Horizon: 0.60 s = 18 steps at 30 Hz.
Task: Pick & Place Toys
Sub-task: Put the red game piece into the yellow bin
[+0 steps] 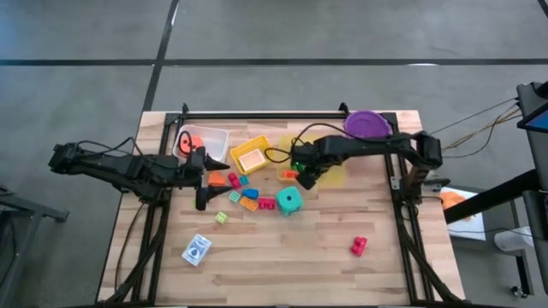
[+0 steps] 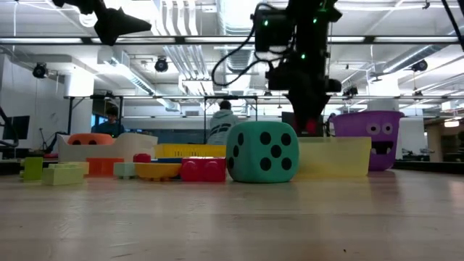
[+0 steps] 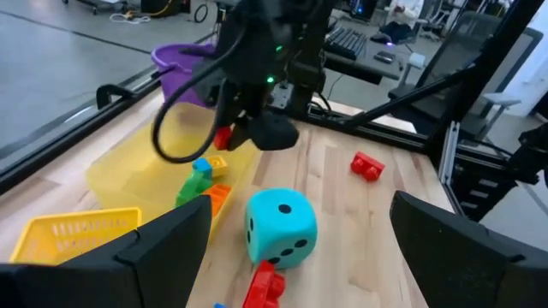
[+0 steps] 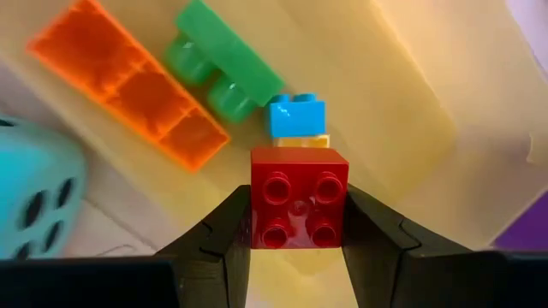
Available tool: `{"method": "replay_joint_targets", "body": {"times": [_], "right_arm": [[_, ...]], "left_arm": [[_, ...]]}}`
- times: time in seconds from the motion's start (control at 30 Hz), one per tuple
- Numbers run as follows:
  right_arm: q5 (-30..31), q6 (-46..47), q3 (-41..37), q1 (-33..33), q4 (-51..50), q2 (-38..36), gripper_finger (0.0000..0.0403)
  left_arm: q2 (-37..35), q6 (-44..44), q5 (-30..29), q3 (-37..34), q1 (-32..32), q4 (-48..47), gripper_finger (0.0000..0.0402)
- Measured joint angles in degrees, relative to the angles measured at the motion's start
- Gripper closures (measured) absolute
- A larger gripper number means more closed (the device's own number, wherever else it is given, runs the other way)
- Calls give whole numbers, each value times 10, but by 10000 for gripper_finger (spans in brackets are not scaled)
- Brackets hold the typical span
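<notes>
- Right pincer (image 1: 305,178), high view: it hangs over the clear yellow bin (image 1: 332,175) near the teal die (image 1: 289,201); the left pincer (image 1: 202,178) waits above the bricks beside the white bin (image 1: 211,137). A card box (image 1: 197,250) and a red brick lie apart on the surface (image 1: 282,265).
- Low view: the right arm comes down behind the teal die (image 2: 262,151), the purple bucket (image 2: 366,139) beyond.
- Left wrist view: the left pincer's fingers (image 3: 163,244) stand wide apart, holding nothing; the teal die (image 3: 281,227) lies ahead.
- Right wrist view: the right pincer (image 4: 298,224) is clamped on a red brick (image 4: 299,198) above the bin, where orange (image 4: 128,90), green (image 4: 221,62) and blue (image 4: 295,115) bricks lie.
</notes>
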Motion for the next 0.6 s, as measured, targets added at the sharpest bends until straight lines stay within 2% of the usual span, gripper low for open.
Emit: {"method": "replay_joint_targets", "body": {"times": [0.3, 0.6], "right_arm": [[-32, -117, 2, -52, 123, 24, 271], [-62, -177, 6, -89, 126, 25, 271]], "left_arm": [[-3, 5, -17, 0, 0, 3, 43], [-3, 7, -89, 0, 3, 3, 43]]}}
